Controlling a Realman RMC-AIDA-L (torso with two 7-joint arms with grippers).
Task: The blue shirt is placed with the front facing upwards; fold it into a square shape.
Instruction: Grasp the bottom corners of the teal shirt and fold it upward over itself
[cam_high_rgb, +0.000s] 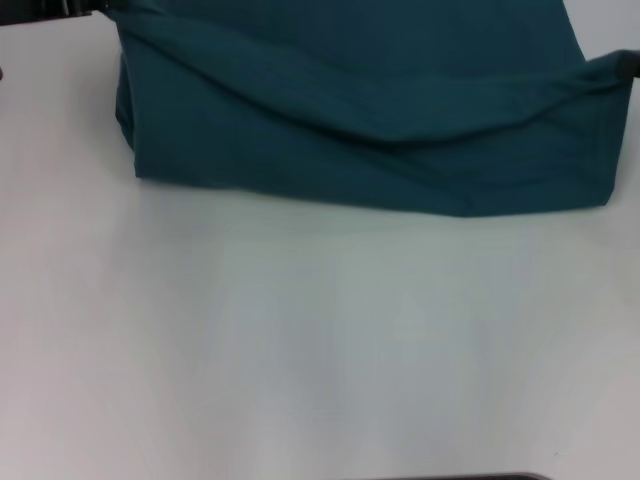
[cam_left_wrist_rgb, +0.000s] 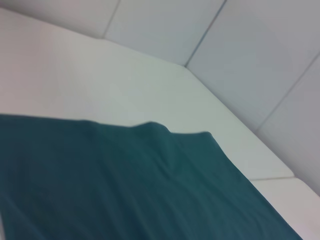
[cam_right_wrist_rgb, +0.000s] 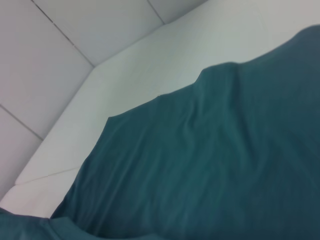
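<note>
The blue shirt (cam_high_rgb: 360, 120) lies on the far part of the white table (cam_high_rgb: 300, 350), a plain teal expanse with no lettering or collar showing. In the head view its near edge runs across the table from the left, sagging lower toward the right, and a raised fold crosses the cloth in a shallow dip between the upper left and the right side. At the upper left corner of that view a dark part, seemingly of the left gripper (cam_high_rgb: 85, 8), meets the cloth's top corner; at the right edge a small dark tip, seemingly of the right gripper (cam_high_rgb: 628, 66), sits where the fold is drawn out to a point. Whether either gripper is spread or pinching the cloth cannot be told, since so little of each shows. The left wrist view shows the shirt (cam_left_wrist_rgb: 125, 185) lying over the table (cam_left_wrist_rgb: 100, 85), with tiled flooring (cam_left_wrist_rgb: 260, 60) beyond the table's edge. The right wrist view shows the shirt (cam_right_wrist_rgb: 210, 160) rumpled in soft ridges over the table (cam_right_wrist_rgb: 150, 75).
</note>
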